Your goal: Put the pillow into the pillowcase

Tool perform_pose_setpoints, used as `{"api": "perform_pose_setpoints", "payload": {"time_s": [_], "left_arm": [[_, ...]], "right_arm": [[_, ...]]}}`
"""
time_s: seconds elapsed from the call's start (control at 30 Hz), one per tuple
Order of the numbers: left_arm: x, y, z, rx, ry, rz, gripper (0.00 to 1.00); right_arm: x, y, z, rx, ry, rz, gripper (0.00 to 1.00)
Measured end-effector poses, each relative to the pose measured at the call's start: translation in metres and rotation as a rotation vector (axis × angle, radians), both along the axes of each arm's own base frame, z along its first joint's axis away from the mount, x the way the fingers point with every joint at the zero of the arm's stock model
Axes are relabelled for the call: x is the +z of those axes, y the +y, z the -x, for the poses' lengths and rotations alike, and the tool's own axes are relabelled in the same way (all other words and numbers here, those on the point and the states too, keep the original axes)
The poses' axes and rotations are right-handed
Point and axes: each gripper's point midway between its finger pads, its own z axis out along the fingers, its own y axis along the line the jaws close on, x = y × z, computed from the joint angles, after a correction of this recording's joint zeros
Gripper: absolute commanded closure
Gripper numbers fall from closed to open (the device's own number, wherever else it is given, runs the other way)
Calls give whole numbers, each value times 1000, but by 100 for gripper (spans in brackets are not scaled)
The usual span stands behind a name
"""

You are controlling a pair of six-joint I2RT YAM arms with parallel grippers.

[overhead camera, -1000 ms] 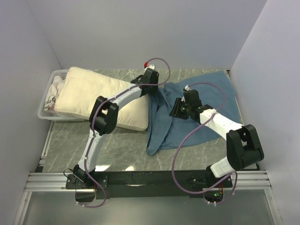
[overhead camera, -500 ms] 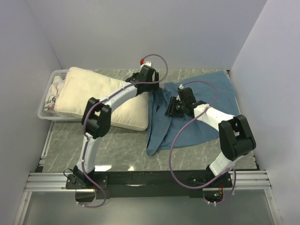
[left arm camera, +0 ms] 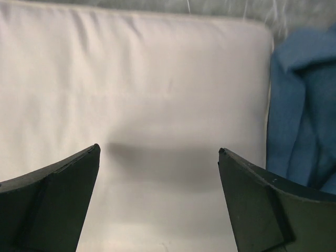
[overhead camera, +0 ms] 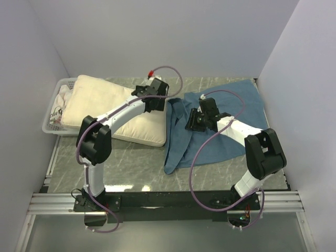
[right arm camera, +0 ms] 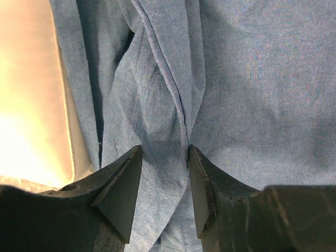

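The cream pillow (overhead camera: 105, 107) lies at the back left, its left end resting on a basket. The dusty-blue pillowcase (overhead camera: 231, 105) lies crumpled right of it, touching the pillow's right end. My left gripper (overhead camera: 153, 105) hovers over the pillow's right end. In the left wrist view it (left arm camera: 159, 152) is wide open and empty above the pillow (left arm camera: 168, 79), with the pillowcase (left arm camera: 299, 105) at the right. My right gripper (overhead camera: 190, 122) is low over the pillowcase's left folds. In the right wrist view it (right arm camera: 165, 149) stands partly open astride a fold of the pillowcase (right arm camera: 252, 68), with the pillow (right arm camera: 26, 94) at the left.
A white plastic basket (overhead camera: 50, 125) holding white printed cloth (overhead camera: 62, 97) sits at the far left under the pillow's end. Walls close in the table at the back and on both sides. The marble tabletop (overhead camera: 131, 163) lies in front of the pillow.
My left arm has swung left, from the pillowcase's edge to over the pillow's right end. My right gripper shifted slightly left and back on the pillowcase, then stayed still.
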Motion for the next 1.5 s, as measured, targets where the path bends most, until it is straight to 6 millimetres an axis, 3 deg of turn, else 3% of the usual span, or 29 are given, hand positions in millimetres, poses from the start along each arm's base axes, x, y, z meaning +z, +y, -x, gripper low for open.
{"api": "perform_pose_setpoints", "payload": {"time_s": [0.2, 0.27, 0.33, 0.37, 0.4, 0.43, 0.47, 0.57, 0.7, 0.9, 1.13, 1.5], "left_arm": [[-39, -17, 30, -84, 98, -94, 5], [-44, -18, 29, -83, 98, -110, 21], [-49, -14, 28, -70, 93, -126, 47], [-51, -12, 27, -62, 90, -134, 74], [-53, -11, 27, -53, 87, -138, 87], [-54, -10, 25, -50, 79, -152, 97], [-54, -9, 25, -38, 72, -151, 99], [-53, -5, 23, -25, 58, -169, 99], [-46, -3, 26, -22, 50, -159, 99], [-5, 11, 43, -23, 37, -126, 99], [42, 32, 69, -25, 0, -77, 99], [28, 22, 102, -113, 95, -91, 99]], "right_arm": [[-7, 0, 1, 3, 19, 4, 52], [-8, 0, 1, 3, 22, 5, 52], [-8, 0, 1, 3, 22, 4, 52], [-8, 1, 1, 4, 22, 4, 52], [-8, 1, 1, 4, 22, 3, 52], [-8, 1, 1, 5, 21, 2, 52], [-7, 1, 1, 6, 21, 1, 52], [-5, 2, -1, 7, 16, -3, 54], [-4, 4, -2, 12, 14, -6, 74], [-4, 5, -2, 10, 18, -13, 92], [3, 8, -7, 9, 4, -27, 96], [21, 15, -20, 14, -20, -50, 96]]}}
